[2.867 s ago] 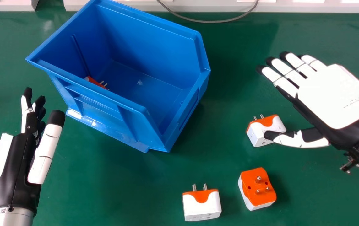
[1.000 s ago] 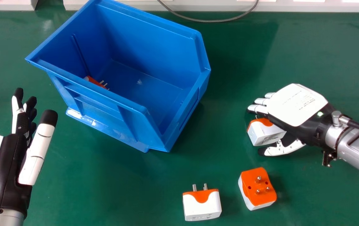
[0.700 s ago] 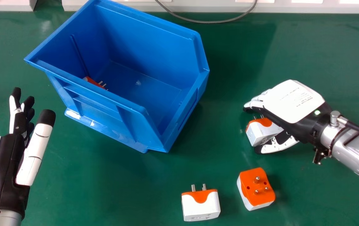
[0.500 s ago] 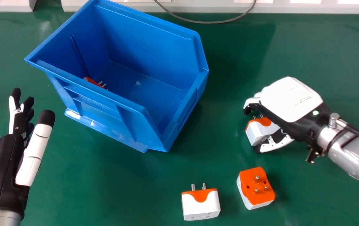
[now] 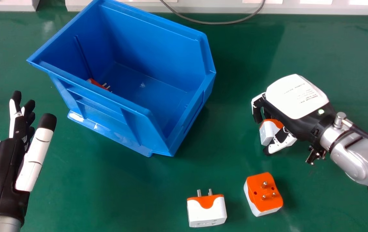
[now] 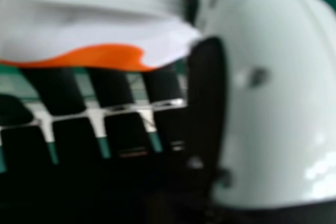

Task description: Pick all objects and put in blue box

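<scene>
The blue box (image 5: 106,116) lies to the left of the right hand (image 5: 295,96), so a sideways carry over its wall seems called for. A white-and-orange adapter (image 5: 267,132) is clasped under that hand by curled fingers and thumb; whether it is lifted off the green table (image 5: 132,193) cannot be told. Nearer the robot than this hand, a prongs-up adapter (image 5: 264,193) and another adapter (image 5: 207,211) are seen. To the left of the box, the left hand (image 5: 5,161) is held open.

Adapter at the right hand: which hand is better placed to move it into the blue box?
Right, most likely: the right hand has fingers and thumb around the adapter; the left hand is near the head view's left edge.
</scene>
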`<state>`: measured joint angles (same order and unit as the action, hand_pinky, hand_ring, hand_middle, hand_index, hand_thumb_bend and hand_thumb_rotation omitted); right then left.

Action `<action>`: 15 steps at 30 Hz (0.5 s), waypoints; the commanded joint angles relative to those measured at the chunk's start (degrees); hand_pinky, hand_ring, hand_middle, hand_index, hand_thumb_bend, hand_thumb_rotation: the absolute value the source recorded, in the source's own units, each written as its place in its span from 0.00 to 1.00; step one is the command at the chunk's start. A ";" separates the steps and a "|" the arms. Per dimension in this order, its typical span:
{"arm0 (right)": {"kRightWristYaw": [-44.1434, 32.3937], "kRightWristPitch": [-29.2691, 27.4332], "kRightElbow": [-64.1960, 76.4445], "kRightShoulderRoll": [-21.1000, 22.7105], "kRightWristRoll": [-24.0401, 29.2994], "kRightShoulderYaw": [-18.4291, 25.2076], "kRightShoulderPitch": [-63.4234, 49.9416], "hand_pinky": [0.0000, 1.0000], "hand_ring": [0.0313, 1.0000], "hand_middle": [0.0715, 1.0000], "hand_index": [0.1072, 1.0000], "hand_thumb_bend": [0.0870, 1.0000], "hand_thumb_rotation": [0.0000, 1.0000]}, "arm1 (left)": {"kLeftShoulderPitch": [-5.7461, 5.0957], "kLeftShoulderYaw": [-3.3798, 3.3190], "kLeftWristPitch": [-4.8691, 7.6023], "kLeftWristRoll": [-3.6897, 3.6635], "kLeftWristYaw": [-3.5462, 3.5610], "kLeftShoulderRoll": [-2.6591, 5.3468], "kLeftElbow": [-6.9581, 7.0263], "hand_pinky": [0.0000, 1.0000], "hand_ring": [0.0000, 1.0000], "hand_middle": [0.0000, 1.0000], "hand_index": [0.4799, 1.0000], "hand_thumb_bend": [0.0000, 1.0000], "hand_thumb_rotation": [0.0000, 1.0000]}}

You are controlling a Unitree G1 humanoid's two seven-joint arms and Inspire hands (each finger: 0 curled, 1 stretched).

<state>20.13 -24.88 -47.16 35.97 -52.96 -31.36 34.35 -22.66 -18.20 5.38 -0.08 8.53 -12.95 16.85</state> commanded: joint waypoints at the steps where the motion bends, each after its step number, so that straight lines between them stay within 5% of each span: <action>1: -0.20 1.34 1.02 0.87 0.96 1.25 -0.92 0.15 0.15 0.16 0.41 0.44 0.16 | 0.19 -0.27 0.56 -0.61 0.06 -0.54 0.88 1.00 1.00 1.00 1.00 0.74 0.96; 8: -1.61 0.90 6.74 2.88 2.63 3.73 -3.17 0.15 0.15 0.16 0.41 0.44 0.16 | 0.64 0.15 1.13 -0.53 0.20 -0.32 0.32 1.00 1.00 1.00 1.00 0.74 0.96; 15: -4.99 0.90 25.02 7.08 5.66 11.06 -9.14 0.14 0.15 0.16 0.41 0.44 0.16 | 0.66 0.83 1.48 -0.18 -0.04 -0.12 0.58 1.00 1.00 1.00 1.00 0.73 0.96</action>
<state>15.43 -23.85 -26.17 41.69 -49.31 -22.66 25.77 -22.02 -17.25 5.70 -0.04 8.60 -12.82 16.66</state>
